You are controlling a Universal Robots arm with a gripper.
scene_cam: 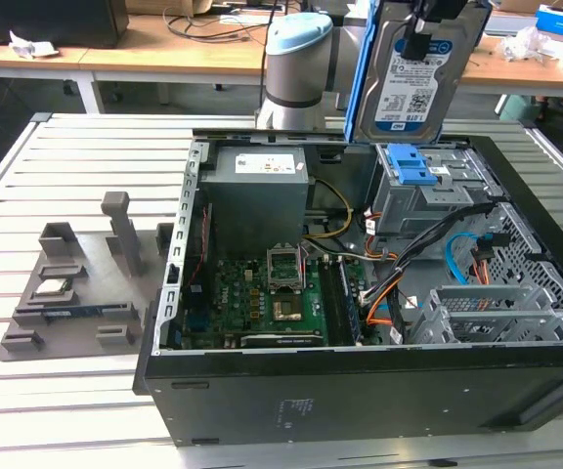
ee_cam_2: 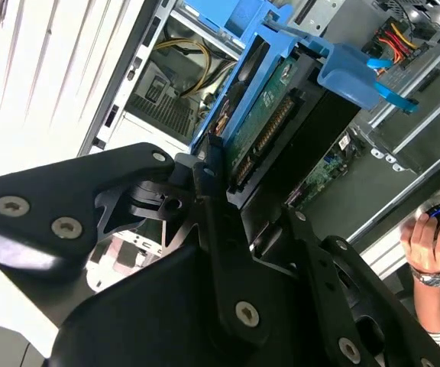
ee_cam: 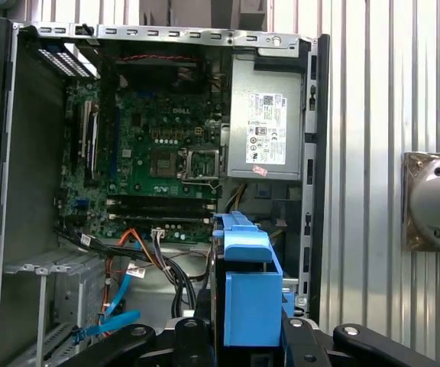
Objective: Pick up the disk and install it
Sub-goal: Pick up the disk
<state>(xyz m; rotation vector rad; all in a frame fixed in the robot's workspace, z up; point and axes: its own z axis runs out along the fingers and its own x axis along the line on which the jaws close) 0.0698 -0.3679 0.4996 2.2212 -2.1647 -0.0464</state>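
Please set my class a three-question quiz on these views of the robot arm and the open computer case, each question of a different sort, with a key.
1. True or false: the disk lies flat on the motherboard.
2. Multiple choice: what holds the disk up? A. the gripper, clamped on its top edge. B. a person's hand. C. a bundle of cables.
3. Short answer: in the exterior view, what colour is the latch on the drive cage just below the disk?

Key:
1. False. The disk stands upright in the air, above the case.
2. A.
3. Blue.
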